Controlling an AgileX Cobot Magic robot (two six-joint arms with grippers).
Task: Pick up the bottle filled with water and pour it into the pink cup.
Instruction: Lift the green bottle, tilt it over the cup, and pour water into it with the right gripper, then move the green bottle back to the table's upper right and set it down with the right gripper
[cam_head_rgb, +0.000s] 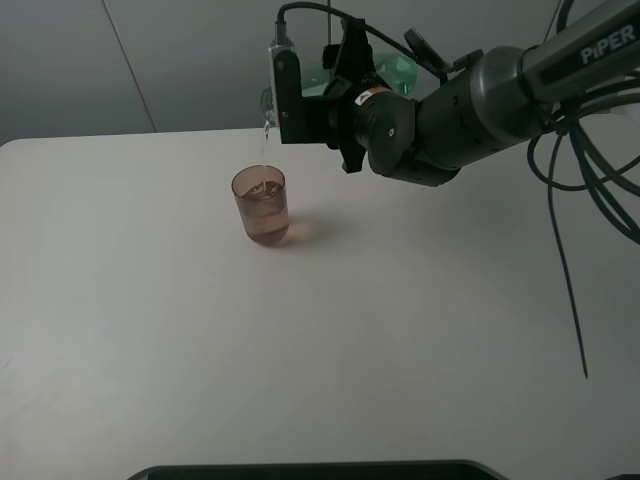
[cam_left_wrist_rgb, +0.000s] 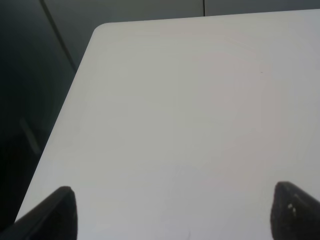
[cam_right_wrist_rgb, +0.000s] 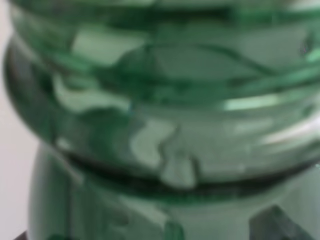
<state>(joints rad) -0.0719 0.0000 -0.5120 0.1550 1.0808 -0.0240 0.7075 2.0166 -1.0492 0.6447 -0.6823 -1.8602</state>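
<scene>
My right gripper (cam_head_rgb: 345, 100) is shut on the green bottle (cam_head_rgb: 397, 70) and holds it tipped nearly on its side above the table. The bottle's neck points left, and a thin stream of water (cam_head_rgb: 265, 140) falls from it into the pink cup (cam_head_rgb: 262, 208). The cup stands upright on the table, below and left of the gripper, with liquid in it. In the right wrist view the bottle's ribbed green wall (cam_right_wrist_rgb: 160, 120) fills the frame. My left gripper (cam_left_wrist_rgb: 175, 215) is open and empty over bare table; it does not show in the exterior high view.
The white table (cam_head_rgb: 150, 330) has a rounded far-left corner (cam_left_wrist_rgb: 100, 30) with a dark wall behind it. Black cables (cam_head_rgb: 565, 250) hang from the right arm at the right. A dark edge (cam_head_rgb: 310, 470) runs along the near side.
</scene>
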